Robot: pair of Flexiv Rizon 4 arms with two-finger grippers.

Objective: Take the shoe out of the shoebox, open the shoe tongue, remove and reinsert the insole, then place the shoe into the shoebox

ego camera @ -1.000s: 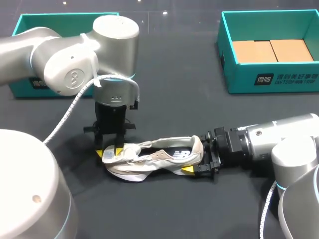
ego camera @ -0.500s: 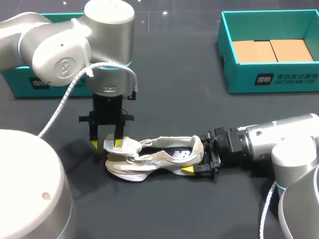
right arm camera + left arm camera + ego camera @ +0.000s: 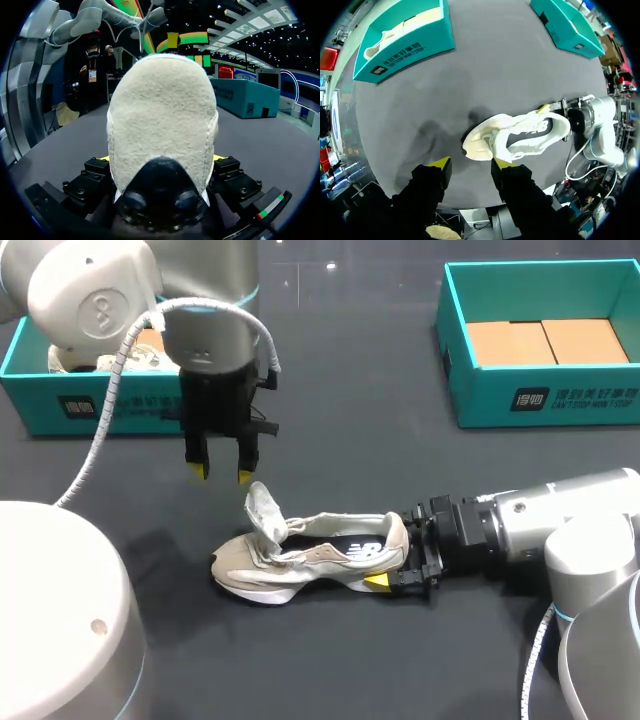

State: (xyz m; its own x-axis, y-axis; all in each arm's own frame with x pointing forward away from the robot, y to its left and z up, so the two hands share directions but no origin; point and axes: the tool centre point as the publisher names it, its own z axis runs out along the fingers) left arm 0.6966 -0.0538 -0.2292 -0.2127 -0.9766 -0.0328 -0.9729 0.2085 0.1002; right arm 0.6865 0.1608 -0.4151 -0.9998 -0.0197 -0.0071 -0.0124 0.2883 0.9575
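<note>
A beige shoe sits on its sole on the dark table, its tongue pulled up and standing free. My left gripper hangs open above and behind the toe, holding nothing. In the left wrist view the shoe and tongue lie just ahead of the open left gripper. My right gripper is shut on the shoe's heel. In the right wrist view the heel sits between the fingers of the right gripper.
A teal shoebox at the back left holds another beige shoe. A second teal shoebox at the back right has cardboard inserts in it. Both boxes show in the left wrist view.
My left gripper has let go of the tongue and risen away towards the back. The tongue now stands upright. The right arm and the shoe have kept still.
</note>
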